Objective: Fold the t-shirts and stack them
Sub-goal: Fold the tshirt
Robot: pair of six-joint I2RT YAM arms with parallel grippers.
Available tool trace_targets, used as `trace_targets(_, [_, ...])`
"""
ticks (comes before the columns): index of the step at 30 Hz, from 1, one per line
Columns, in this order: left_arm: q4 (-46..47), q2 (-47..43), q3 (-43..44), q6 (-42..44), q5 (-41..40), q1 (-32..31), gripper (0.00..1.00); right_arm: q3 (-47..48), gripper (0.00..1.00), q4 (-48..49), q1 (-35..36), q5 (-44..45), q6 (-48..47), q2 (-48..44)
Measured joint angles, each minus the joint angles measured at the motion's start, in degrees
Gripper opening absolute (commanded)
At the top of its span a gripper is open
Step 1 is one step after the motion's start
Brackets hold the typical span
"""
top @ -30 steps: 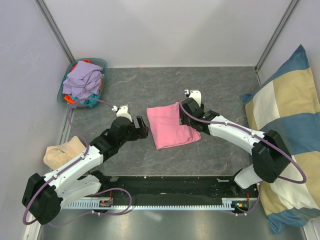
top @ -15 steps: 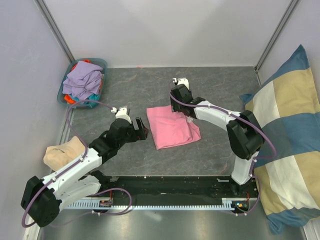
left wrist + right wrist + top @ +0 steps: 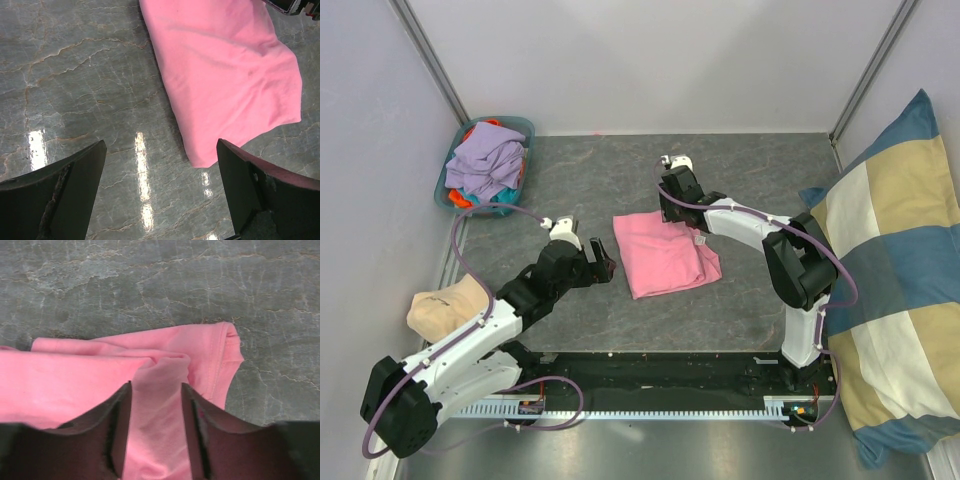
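Pink t-shirt [image 3: 665,255] lay folded flat on table [image 3: 750,170], mid-surface. Right gripper [image 3: 156,390] sat at its far edge, fingers astride raised fold of pink cloth — whether truly pinched, could not tell. Left gripper [image 3: 160,147] hung spread wide, empty, just beside shirt's left edge. Other t-shirts [image 3: 483,160] — lavender, teal, orange — heaped in basket [image 3: 527,128], far-left corner.

Bright even light; overhead glare on table [image 3: 75,75], foreground perhaps soft.

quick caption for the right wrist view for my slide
Right gripper straddling a raised fold of the pink tee on the grey table.
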Motion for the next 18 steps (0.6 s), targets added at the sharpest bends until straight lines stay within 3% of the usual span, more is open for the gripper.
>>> trace_targets(5, [0.0, 0.0, 0.0, 0.0, 0.0, 0.0, 0.99, -0.1, 0.61, 0.5, -0.1, -1.7, 0.5, 0.0])
trace_targets(11, [0.0, 0.0, 0.0, 0.0, 0.0, 0.0, 0.99, -1.1, 0.58, 0.7, -0.1, -3.1, 1.0, -0.3])
trace_targets(12, [0.0, 0.0, 0.0, 0.0, 0.0, 0.0, 0.99, -1.4, 0.54, 0.7, -0.1, -3.3, 1.0, -0.3])
trace_targets(15, [0.0, 0.0, 0.0, 0.0, 0.0, 0.0, 0.99, -2.6, 0.29, 0.7, -0.1, -3.8, 1.2, -0.6])
trace_targets(16, [0.0, 0.0, 0.0, 0.0, 0.0, 0.0, 0.99, -3.0, 0.16, 0.8, -0.1, -4.0, 1.4, -0.6])
trace_targets(18, [0.0, 0.0, 0.0, 0.0, 0.0, 0.0, 0.99, -3.7, 0.05, 0.8, -0.1, -3.9, 1.6, -0.6])
